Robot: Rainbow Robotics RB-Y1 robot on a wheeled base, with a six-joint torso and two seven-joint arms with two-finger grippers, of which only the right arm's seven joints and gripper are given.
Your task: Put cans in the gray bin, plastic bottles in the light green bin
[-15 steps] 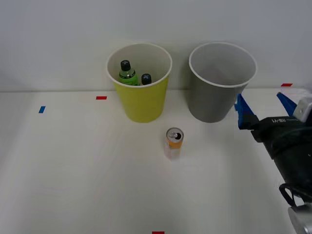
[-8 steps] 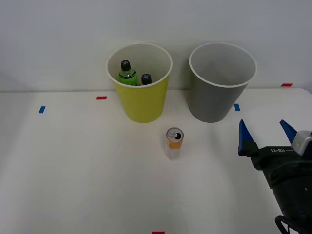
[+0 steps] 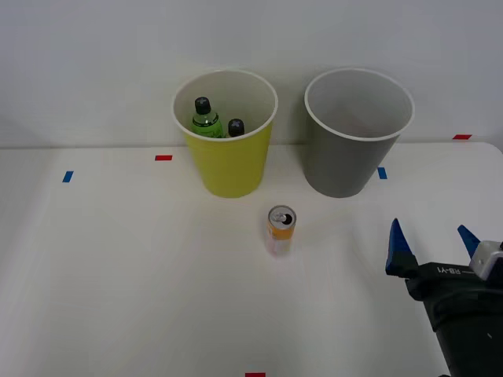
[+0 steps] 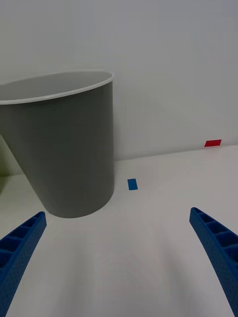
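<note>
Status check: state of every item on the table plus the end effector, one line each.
Orange-yellow can: upright on the table, in front of the bins, not yet binned.
Plastic bottles: both inside the light green bin, caps on.
Light green bin: upright, holding the two bottles.
Gray bin: upright; contents cannot be told.
Right end effector: open, empty, above the table right of the can.

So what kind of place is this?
Probably a robot test lab: a bare white table with tape marks, two bins for sorting, and a blue gripper.
</note>
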